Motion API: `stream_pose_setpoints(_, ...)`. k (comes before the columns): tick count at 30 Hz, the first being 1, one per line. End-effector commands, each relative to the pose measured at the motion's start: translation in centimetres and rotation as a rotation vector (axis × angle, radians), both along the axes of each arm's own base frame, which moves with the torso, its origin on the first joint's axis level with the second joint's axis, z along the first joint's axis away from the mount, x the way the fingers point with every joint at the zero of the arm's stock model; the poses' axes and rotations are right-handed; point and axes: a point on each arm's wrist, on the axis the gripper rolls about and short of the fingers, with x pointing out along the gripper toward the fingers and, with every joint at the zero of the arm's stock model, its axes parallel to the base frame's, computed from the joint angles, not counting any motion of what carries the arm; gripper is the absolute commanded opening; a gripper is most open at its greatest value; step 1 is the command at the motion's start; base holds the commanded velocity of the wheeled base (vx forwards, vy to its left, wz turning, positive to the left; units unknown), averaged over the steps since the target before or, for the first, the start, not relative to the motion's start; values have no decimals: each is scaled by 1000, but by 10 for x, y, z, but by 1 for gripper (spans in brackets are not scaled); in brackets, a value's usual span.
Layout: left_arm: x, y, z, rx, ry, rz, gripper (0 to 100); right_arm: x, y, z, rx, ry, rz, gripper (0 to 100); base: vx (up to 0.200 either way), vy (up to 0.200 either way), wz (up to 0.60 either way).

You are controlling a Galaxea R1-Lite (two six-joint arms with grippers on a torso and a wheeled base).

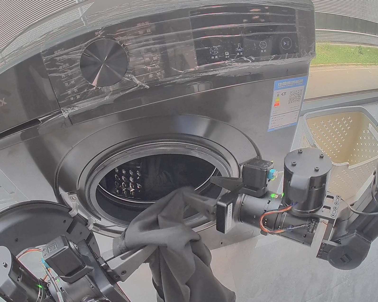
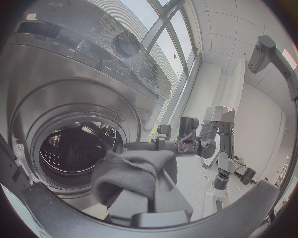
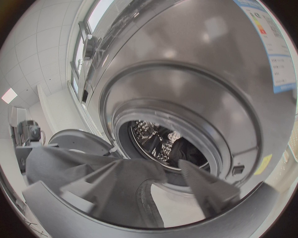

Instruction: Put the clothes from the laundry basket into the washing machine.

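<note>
A grey garment (image 1: pixel 179 256) hangs in front of the washing machine's (image 1: pixel 145 118) open drum (image 1: pixel 155 176), strung between both grippers, its lower part dangling toward the floor. My left gripper (image 1: pixel 135 255) is shut on the garment's left end (image 2: pixel 130 173). My right gripper (image 1: pixel 201 190) stands open at the drum's lower rim. The cloth (image 3: pixel 102 182) drapes over one finger, and the other finger (image 3: pixel 205 186) is bare. Dark clothes (image 3: pixel 183 148) lie inside the drum. The cream laundry basket (image 1: pixel 347 145) stands right of the machine, with no clothes visible inside.
The round door (image 1: pixel 19 227) is swung open to the left, close behind my left arm. Light floor (image 1: pixel 278 277) lies in front of the machine. Glass walls stand behind and to the sides.
</note>
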Motion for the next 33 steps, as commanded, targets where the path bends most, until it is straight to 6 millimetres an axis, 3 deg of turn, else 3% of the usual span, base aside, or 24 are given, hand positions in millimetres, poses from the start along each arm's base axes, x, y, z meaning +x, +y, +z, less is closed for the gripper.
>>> stream_pose_setpoints(1,2,1,3,-15,-9,34,0,-14,-6,-11,-45,40,15,100,0,0,0)
stream_pose_setpoints(5,7,1,2,-21,5,139,0,-47,-31,-15,-105,89,38,100,0,0,0)
stream_pose_setpoints(11,15,-3,-9,7,53,270,0,-61,-55,-26,-133,123,17,100,0,0,0)
stream_pose_setpoints(13,28,-10,-15,23,73,324,0,-64,-65,-31,-124,119,0,100,0,0,0)
stream_pose_setpoints(15,28,-10,-15,23,73,324,0,-64,-65,-31,-124,119,0,100,0,0,0)
stream_pose_setpoints(16,41,-18,-17,20,68,331,0,-65,-69,-31,-101,93,-9,100,0,0,0)
stream_pose_setpoints(19,53,-27,-14,6,50,337,0,-68,-70,-31,-92,84,-32,100,0,0,0)
stream_pose_setpoints(28,75,-40,-29,41,61,351,0,-68,-68,-28,-83,75,-49,100,0,0,0)
stream_pose_setpoints(33,90,-45,-29,25,46,367,0,-68,-68,-29,-83,77,-46,100,200,0,0)
